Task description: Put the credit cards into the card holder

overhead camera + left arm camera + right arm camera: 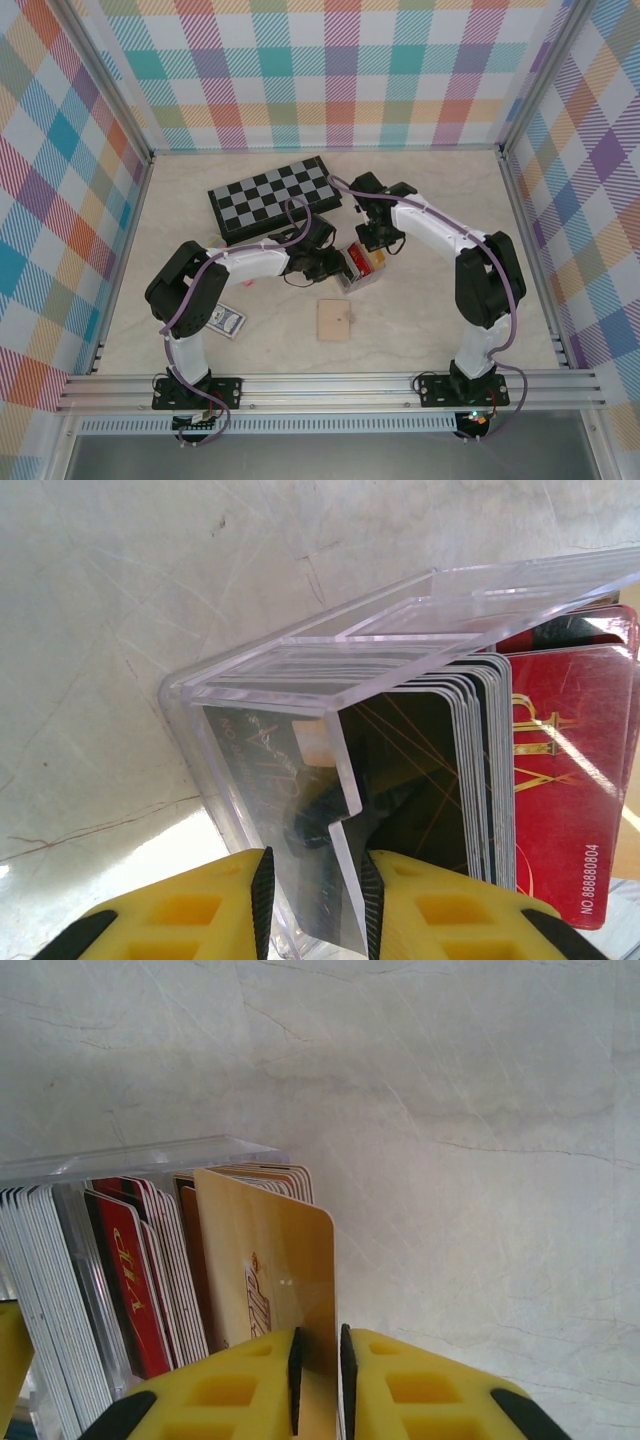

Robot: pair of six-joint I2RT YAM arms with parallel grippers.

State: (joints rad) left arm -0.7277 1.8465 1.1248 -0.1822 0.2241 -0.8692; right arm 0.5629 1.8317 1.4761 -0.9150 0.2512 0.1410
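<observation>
Plaid walls frame a pale, marble-look desk (450, 200), where the clear card holder (358, 270) stands at centre, between a chessboard (272, 195) on the far side and a tan wallet (334, 320) nearer. The left gripper (315, 890) is clamped on the card holder's end wall; a black card (400, 770) and red cards (570, 780) stand in its slots. The right gripper (318, 1350) pinches a gold card (265, 1260) upright at the end of the row.

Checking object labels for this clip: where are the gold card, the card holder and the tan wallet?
gold card (265, 1260), right wrist view, middle of its face.
card holder (400, 615), left wrist view, clear upper wall.
tan wallet (334, 320), top view, centre of its flat face.
</observation>
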